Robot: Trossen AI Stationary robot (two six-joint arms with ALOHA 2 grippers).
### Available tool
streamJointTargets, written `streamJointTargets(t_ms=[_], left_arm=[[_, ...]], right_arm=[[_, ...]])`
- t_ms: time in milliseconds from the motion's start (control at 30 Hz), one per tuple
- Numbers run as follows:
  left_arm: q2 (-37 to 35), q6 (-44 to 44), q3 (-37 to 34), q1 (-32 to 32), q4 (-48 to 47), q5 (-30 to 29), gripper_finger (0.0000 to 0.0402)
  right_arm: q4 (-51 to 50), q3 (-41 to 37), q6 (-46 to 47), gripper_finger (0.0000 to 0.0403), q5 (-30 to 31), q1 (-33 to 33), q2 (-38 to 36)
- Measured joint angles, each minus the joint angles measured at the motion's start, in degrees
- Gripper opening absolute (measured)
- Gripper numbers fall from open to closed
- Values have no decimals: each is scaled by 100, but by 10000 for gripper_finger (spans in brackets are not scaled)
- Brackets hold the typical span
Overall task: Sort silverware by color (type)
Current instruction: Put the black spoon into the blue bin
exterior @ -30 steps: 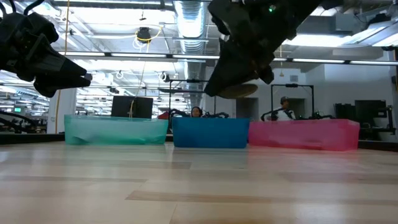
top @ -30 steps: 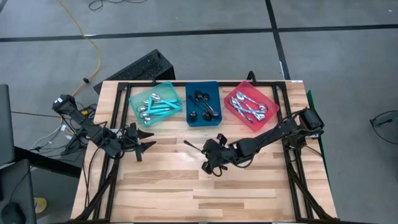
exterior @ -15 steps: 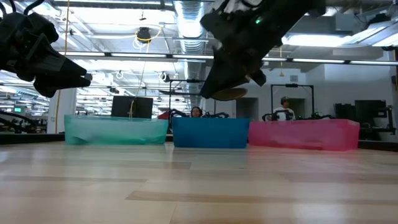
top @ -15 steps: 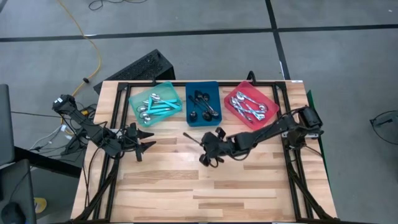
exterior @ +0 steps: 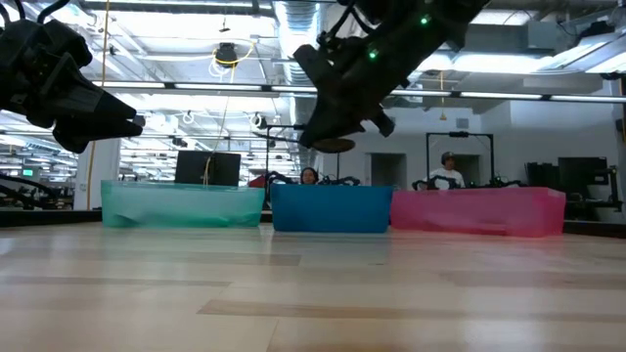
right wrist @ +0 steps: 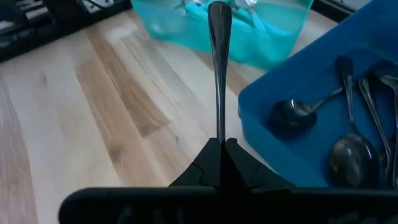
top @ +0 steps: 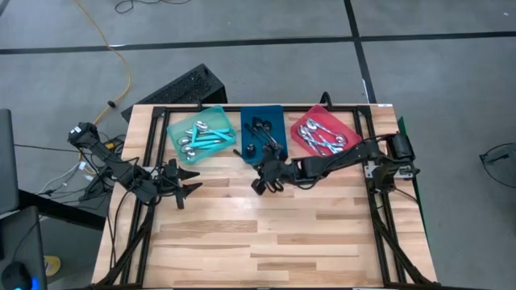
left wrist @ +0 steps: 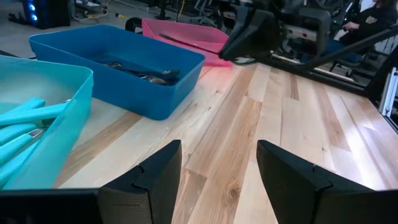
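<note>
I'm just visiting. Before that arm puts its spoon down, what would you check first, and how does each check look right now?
1. Right tool shut on the black spoon: ok.
2. Spoon matches the black spoons already in the blue tray: ok.
3. Right tool directly above the blue tray: not ok; it is at the tray's near edge.
4. Spoon lifted clear of the tray wall: ok, judging by the low view.
5. Left tool open and waiting aside near the table's left edge: ok.

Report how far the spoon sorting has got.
Done: spoons lie sorted in the teal tray, blue tray and red tray. In hand: the right claw is shut on a black spoon beside the blue tray. Left: dropping it in; no loose spoons show on the table. The left claw waits open.
</note>
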Motion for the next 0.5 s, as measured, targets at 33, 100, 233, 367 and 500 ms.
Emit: streamJointTargets(t_ms=[33,100,233,367,500], left_arm=[[2,16,0,0,0,0,194],[2,22,0,0,0,0,194],[2,24,0,0,0,0,194],[2,26,0,2,0,-2,194],[2,30,0,0,-1,-2,194]], right_arm=[[60,0,-38,24,-4,-50,0],[202,0,-143,24,-5,-149,0],[321,0,-185,24,-4,-404,0],[467,0,-207,24,2,-617,0],[487,0,-231,24,2,-814,0]])
